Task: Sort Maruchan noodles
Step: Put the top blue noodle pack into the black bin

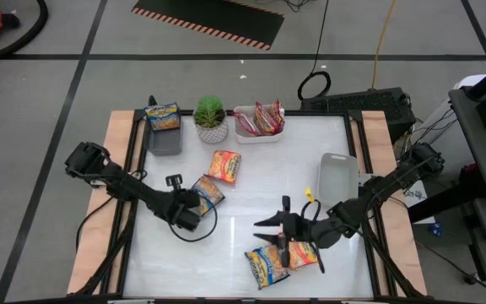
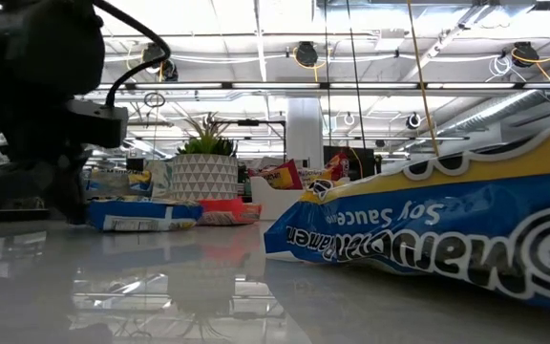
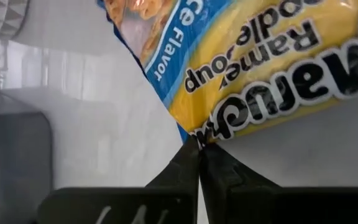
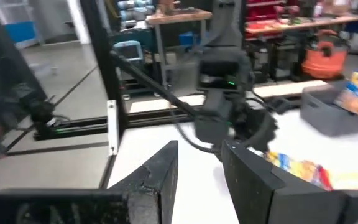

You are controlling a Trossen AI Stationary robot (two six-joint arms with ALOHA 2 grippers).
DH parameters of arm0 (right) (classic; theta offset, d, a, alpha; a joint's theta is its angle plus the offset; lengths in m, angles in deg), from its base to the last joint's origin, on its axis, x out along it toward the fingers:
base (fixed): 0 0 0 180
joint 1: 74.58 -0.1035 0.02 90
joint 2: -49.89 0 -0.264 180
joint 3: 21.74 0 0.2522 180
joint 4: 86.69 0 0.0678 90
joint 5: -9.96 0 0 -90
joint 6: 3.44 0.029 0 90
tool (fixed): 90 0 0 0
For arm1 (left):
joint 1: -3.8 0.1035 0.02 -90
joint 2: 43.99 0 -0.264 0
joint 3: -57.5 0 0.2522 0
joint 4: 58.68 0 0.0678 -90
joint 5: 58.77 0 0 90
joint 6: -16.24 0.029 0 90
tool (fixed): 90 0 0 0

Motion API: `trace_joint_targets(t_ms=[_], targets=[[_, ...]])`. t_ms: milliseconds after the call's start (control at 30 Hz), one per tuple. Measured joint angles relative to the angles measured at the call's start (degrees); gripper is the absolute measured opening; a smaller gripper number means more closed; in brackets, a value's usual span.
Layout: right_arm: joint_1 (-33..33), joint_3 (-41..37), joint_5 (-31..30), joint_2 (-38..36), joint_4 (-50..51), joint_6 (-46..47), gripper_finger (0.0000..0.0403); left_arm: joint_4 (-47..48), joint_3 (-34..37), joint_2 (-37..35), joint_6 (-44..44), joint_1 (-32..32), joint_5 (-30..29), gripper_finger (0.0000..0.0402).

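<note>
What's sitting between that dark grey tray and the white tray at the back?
A small potted green plant stands between the dark grey tray and the white tray, clearest in the high view.

Blue-trimmed Maruchan packet (image 3: 253, 68) lies flat, corner pinched mid-table.

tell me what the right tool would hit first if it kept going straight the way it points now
Most likely the left tool. The right tool points across bare table at it, with nothing between in the right wrist view. A blue packet lies just off that line. Depth is unclear, so this is a judgement.
</note>
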Motion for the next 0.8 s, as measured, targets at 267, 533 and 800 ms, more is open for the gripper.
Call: trace_joint_targets(t_ms=[267, 533, 800], targets=[[3.2, -0.2, -6.6, 0.2, 11.3, 9.5, 0.0139, 9.9, -10.4, -0.1, 3.4, -3.4, -5.1, 0.0004], [8.3, -4.5, 7.6, 3.8, 6.9, 12.6, 0.0233, 10.1, -19.1, -0.1, 11.0, -8.9, -19.4, 0.0003], [10.4, -4.4, 12.6, 10.8, -0.2, 13.0, 0.0291, 7.6, -21.1, -0.2, 18.5, -11.0, -22.6, 0.0003]])
